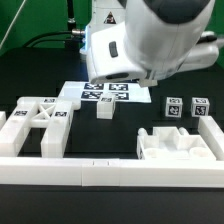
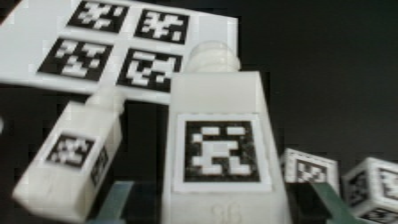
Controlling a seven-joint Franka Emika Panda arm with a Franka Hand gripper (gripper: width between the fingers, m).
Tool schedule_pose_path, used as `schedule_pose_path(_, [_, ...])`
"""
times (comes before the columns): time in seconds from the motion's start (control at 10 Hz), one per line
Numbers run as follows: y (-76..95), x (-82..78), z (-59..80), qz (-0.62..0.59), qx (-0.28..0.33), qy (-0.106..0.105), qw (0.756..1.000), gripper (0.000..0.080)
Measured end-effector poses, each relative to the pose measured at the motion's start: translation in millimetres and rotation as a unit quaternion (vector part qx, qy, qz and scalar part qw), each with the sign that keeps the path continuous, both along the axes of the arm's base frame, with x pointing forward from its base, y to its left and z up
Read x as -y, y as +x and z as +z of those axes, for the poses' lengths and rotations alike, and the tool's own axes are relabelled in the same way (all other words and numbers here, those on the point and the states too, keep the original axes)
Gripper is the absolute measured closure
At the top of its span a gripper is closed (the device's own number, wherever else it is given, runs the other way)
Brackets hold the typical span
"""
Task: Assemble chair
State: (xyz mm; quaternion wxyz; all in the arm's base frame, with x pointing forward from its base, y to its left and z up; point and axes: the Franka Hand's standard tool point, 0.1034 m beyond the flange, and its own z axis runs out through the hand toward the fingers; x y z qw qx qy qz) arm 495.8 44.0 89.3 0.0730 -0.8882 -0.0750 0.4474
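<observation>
Claw (image 2: pixel 217 208) clamped on chair leg (image 2: pixel 221 135), just beside marker board (image 2: pixel 107 45) on desk (image 1: pixel 120 150); second leg (image 2: pixel 68 150) alongside; cubes (image 2: pixel 313 168), frame piece (image 1: pixel 35 125), slab (image 1: pixel 180 150) all lying loose, apart; nothing joined yet; assembly barely begun, all joins left.

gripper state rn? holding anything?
Gripper: closed on the chunky matte-white plastic chair leg with a black-and-white square tag.

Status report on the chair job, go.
Gripper shut on chair leg. Second leg close beside it, contact unclear. Marker board beyond the legs; nothing seen blocking.
</observation>
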Motion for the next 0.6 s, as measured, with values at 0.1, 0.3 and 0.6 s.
schedule_pose_path(0.1, [-0.4,-1.2,-1.5,-0.004,0.002,-0.002,1.000,0.0514])
schedule_pose_path(0.3, [2.7,-1.2,-3.6,-0.004,0.012,-0.002,1.000,0.0512])
schedule_pose_path(0.6, [21.2,7.4,-8.0,-0.018,0.117,0.016,0.993,0.0512])
